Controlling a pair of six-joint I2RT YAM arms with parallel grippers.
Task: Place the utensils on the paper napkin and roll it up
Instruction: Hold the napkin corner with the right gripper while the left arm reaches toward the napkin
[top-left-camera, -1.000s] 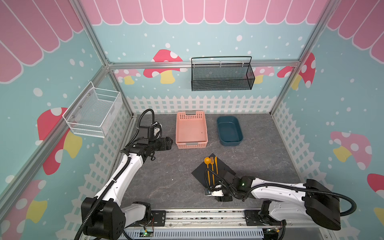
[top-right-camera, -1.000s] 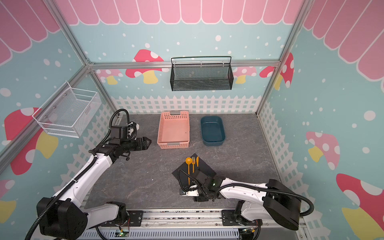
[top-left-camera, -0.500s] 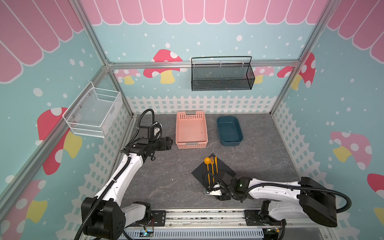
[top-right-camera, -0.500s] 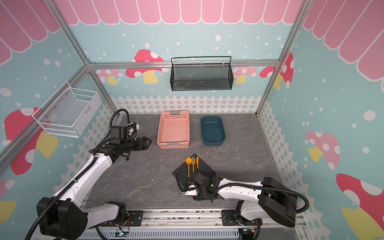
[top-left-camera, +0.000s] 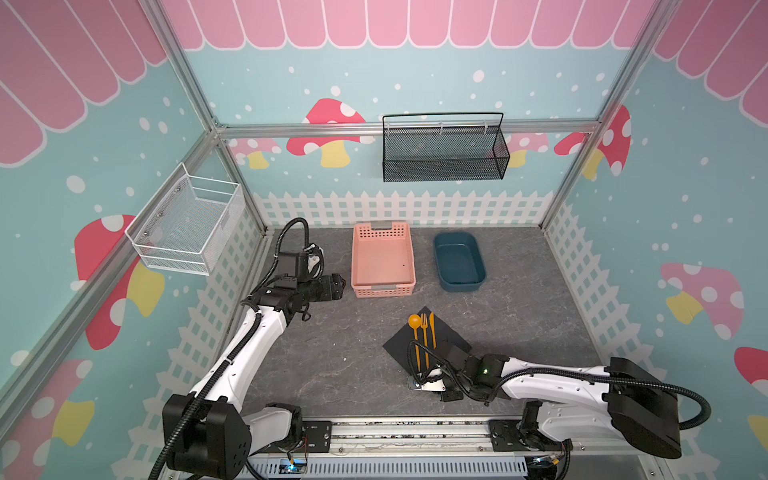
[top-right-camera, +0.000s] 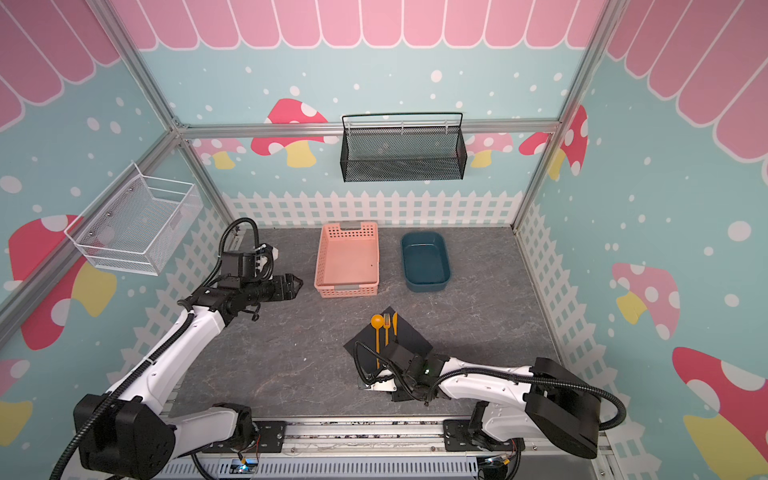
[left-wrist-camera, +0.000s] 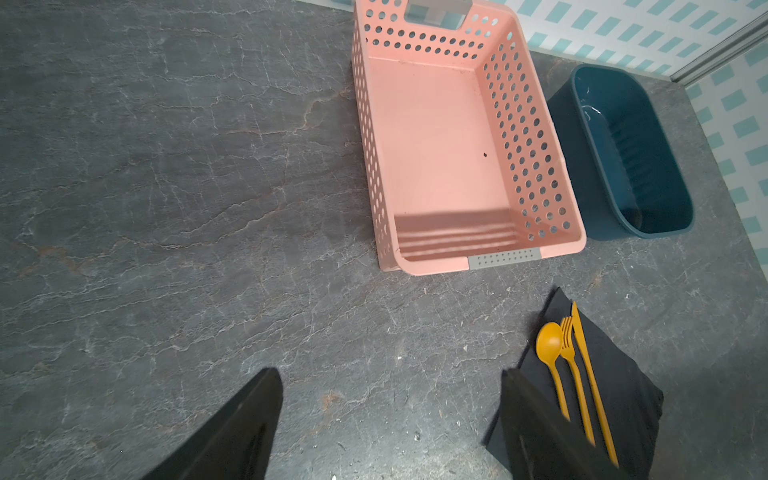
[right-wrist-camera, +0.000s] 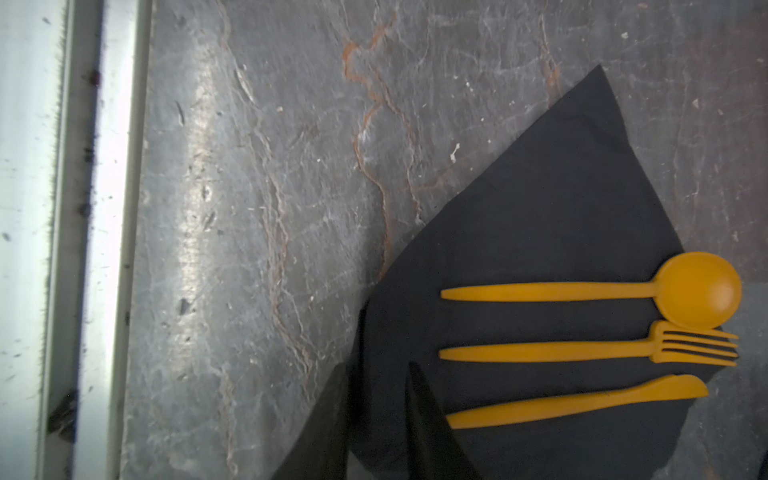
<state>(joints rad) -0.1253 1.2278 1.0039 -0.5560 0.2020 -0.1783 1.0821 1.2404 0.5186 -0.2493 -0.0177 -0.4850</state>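
While the right gripper (right-wrist-camera: 378, 372) stands narrow astride the near corner of the paper napkin (right-wrist-camera: 540, 199), the step in hand appears to be starting the roll. Whether the paper is pinched firmly cannot be told. The utensils (right-wrist-camera: 540, 354) (spoon (right-wrist-camera: 698, 291), fork (right-wrist-camera: 656, 353) and knife (right-wrist-camera: 623, 399), side by side, handles toward that corner) lie on the napkin, which rests diamond-wise on the counter (right-wrist-camera: 249, 208). Good practice: grip only the paper, lift the corner low, and carry it over the handle ends without nudging them out of line. Thin paper is likely to tear, so the pull should be slow. The left gripper (top-left-camera: 337, 286) hovers wide open beside the pink basket (top-left-camera: 382, 266), well apart from the napkin.
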